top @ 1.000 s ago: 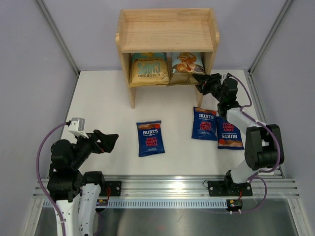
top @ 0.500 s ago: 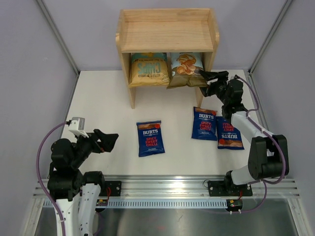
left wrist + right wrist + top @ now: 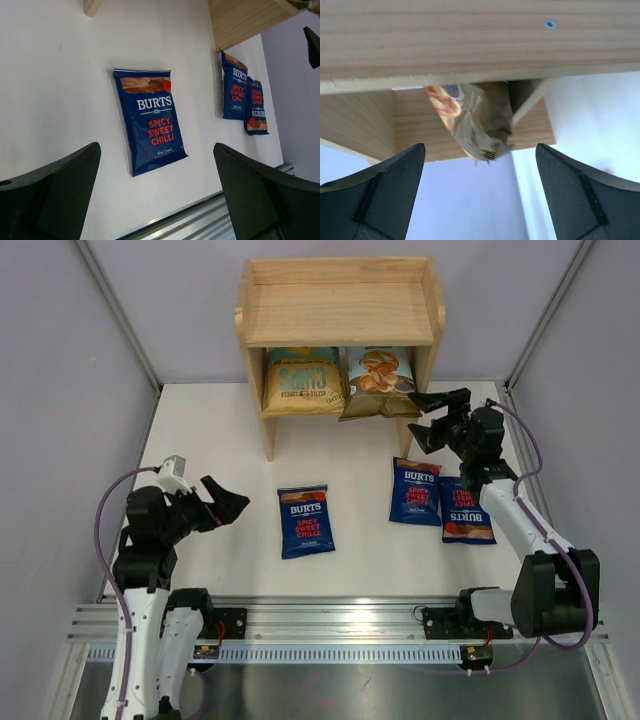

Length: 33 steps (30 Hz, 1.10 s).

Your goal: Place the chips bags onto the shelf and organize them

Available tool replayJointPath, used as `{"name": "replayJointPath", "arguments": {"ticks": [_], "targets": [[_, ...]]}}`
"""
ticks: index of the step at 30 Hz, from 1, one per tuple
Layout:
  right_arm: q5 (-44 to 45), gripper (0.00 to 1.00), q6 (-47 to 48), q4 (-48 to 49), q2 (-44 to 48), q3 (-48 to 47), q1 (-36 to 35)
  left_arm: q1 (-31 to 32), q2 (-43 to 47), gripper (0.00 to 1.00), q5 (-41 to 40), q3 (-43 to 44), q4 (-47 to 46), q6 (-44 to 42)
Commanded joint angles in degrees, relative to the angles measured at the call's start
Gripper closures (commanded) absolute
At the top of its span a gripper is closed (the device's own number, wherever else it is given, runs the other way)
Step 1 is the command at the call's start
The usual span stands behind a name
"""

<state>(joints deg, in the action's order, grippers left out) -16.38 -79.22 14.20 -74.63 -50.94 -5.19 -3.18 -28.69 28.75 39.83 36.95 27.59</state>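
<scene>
Top external: right gripper (image 3: 428, 415) spread wide and holding nothing, just beside the right panel of the shelf (image 3: 340, 310) and close to the Cassava bag (image 3: 378, 378). Left gripper (image 3: 226, 498) likewise released and empty, hovering over the tabletop (image 3: 200, 430) left of the left Burts bag (image 3: 306, 521). Lower tier filled by the yellow bag (image 3: 303, 380) and the Cassava bag side by side, the Cassava bag leaning, with a bottom corner poking past the front edge. Middle Burts bag (image 3: 415, 491) and right Burts bag (image 3: 466, 510) flat on the tabletop, apparently overlapping at one edge. Probably best now: draw the right gripper back from the shelf without brushing the leaning bag, then fetch the small bags for the bare top tier. Take the middle one first, seemingly the upper of the pair. Pinch near a crimped end rather than the puffy centre, to avoid slipping or crushing. Lift well clear of the side panels and back rail before setting down in a neat row. Leave the left one to the left gripper, already facing it.
</scene>
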Motion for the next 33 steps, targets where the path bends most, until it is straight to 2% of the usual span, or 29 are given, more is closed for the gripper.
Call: {"name": "replayJointPath", "arguments": {"ticks": [1,3,5,7,9,11,14,15,21,23,25,30,33], "targets": [[1.2,0.00,7.8,-4.6,6.1,2.0,0.4,2.1,-7.2,0.01,2.9,-3.7,-9.6,4.6],[2.9,0.00,14.7,-10.5,9.7,2.3,0.4,4.6,-10.0,0.01,-0.6,-5.7,-12.5,5.0],[4.2,0.00,21.6,-15.7,12.1,2.2,0.4,9.8,-14.6,0.01,-5.7,-6.6,-15.5,6.2],[6.4,0.01,25.3,-23.8,15.8,1.9,0.4,15.6,-18.1,0.01,-8.6,-7.4,-18.9,7.6],[7.0,0.00,27.8,-28.9,20.3,3.7,0.4,18.0,-22.5,0.01,-12.3,-8.1,-21.6,8.5],[4.4,0.01,31.2,-28.0,23.8,6.6,0.4,18.8,-25.4,0.01,-12.3,-9.9,-26.5,10.1],[-2.6,0.01,31.0,-25.5,30.8,13.0,0.4,19.4,-31.7,0.01,-12.3,-10.7,-30.8,10.6],[-7.2,0.01,31.0,-25.2,33.6,15.4,0.4,19.7,-35.2,0.01,-12.2,-10.7,-31.4,10.6],[-17.4,0.00,32.5,-29.0,40.1,17.2,0.4,23.7,-43.5,0.03,-15.9,-7.3,-31.3,9.9],[-17.8,0.01,33.1,-29.9,41.1,17.2,0.4,25.6,-46.3,0.05,-18.7,-6.3,-30.7,10.5],[-18.1,0.01,33.1,-31.1,42.4,16.9,0.4,26.8,-48.5,0.11,-19.7,-5.8,-30.5,11.2],[-19.3,0.01,33.5,-31.9,44.8,16.1,0.4,29.7,-52.6,0.15,-24.6,-4.9,-30.2,12.5],[-19.7,0.01,34.6,-32.8,46.1,15.0,0.4,30.7,-54.9,0.24,-26.7,-4.7,-30.3,13.1]]}}
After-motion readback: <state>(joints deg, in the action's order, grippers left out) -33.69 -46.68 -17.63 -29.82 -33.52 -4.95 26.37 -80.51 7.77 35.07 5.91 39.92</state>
